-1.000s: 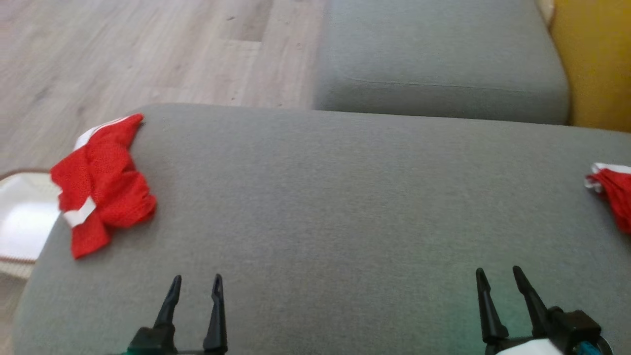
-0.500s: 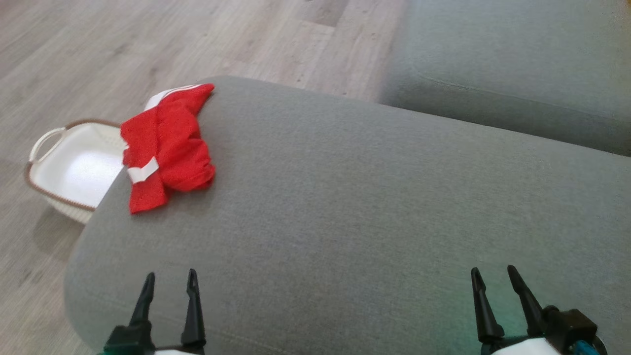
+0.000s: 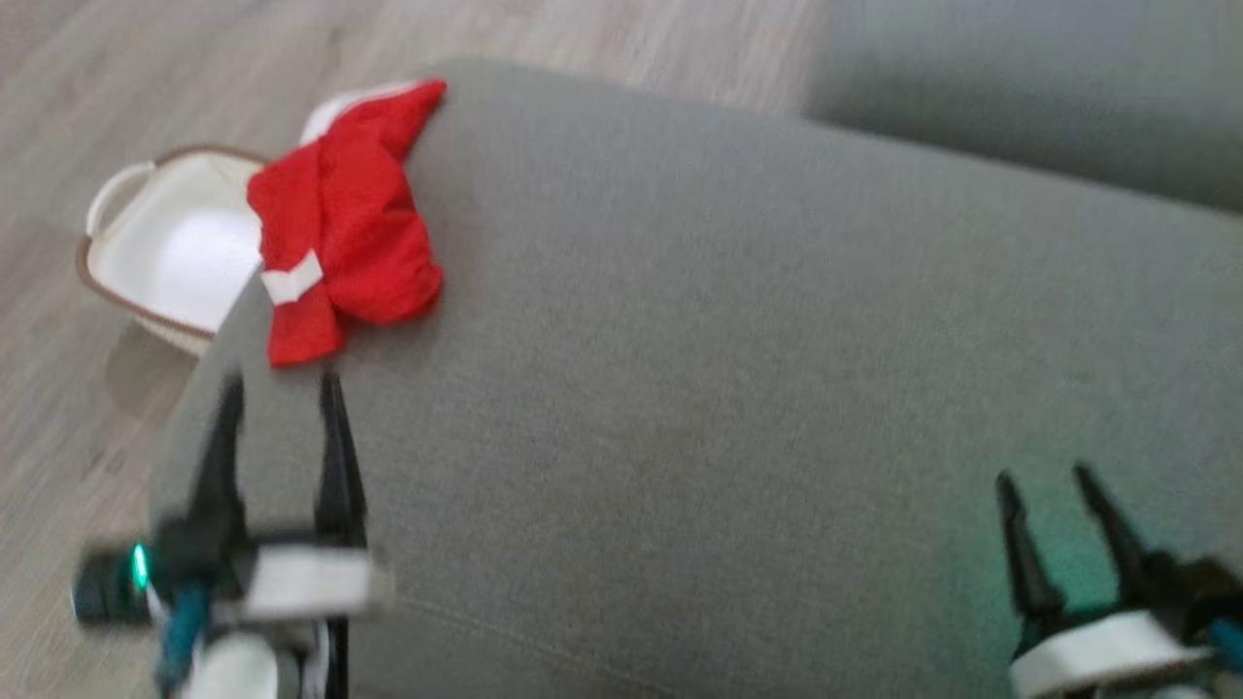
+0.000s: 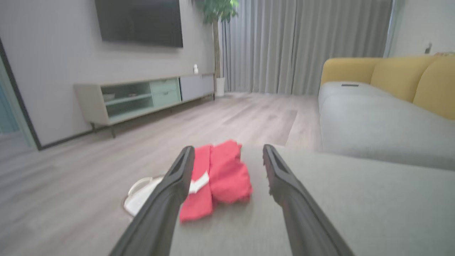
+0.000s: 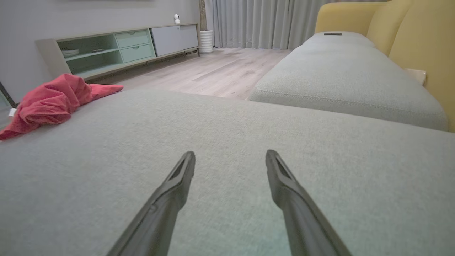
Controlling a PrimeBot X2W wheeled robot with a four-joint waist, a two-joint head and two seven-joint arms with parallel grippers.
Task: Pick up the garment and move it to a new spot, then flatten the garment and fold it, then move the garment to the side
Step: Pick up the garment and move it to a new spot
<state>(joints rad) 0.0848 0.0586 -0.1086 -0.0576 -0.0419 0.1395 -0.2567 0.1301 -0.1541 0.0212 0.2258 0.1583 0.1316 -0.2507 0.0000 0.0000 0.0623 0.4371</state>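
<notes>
Left hand (image 3: 281,382) near crumpled red garment (image 3: 350,228)

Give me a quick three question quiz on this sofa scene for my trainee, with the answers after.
1. True or false: the left gripper is shut on the red garment.
2. Where does the garment lie? A: in the white basket; B: on the grey cushion, at the corner beside the basket; C: on the floor.
3. Which gripper is nearer the garment?
Key: 1 false, it is open and just short of the garment; 2 B; 3 left.
</notes>
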